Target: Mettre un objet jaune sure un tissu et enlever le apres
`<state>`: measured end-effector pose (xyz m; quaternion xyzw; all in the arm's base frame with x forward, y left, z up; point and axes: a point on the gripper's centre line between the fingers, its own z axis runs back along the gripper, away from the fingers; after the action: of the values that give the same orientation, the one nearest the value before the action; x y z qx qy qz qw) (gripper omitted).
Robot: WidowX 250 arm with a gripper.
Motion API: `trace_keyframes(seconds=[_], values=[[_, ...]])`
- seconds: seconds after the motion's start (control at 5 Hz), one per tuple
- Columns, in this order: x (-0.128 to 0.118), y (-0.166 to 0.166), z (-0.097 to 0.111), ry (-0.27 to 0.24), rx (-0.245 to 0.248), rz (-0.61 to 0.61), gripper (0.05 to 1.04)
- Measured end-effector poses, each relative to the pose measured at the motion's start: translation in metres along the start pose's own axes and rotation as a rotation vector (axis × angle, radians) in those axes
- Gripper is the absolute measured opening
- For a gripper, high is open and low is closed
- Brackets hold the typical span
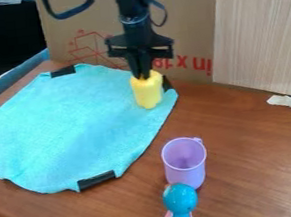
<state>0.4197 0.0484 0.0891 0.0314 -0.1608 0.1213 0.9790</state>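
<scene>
Cloth (69, 125) spreads over the left half of frame; yellow object (147, 94) stands near its right corner, above frame centre, long axis roughly upright. Fingers (144, 74) point down along that axis at its top; whether gripping, cannot tell.

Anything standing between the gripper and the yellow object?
Nothing visible: the gripper is right at the top of the yellow object, near the cloth's edge. The purple cup stands apart on the table, nearer the camera.
</scene>
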Motion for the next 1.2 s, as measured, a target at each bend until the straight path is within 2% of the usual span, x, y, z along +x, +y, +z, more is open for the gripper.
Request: trace_keyframes(seconds=[0.6, 0.8, 1.0, 1.2], values=[[-0.027, -0.063, 0.021, -0.033, -0.073, -0.169, 0.089], [-0.036, -0.075, 0.021, -0.014, -0.105, -0.208, 0.089], [-0.041, -0.082, 0.019, -0.018, -0.105, -0.235, 0.089], [-0.043, -0.089, 0.017, -0.043, -0.103, -0.25, 0.089]])
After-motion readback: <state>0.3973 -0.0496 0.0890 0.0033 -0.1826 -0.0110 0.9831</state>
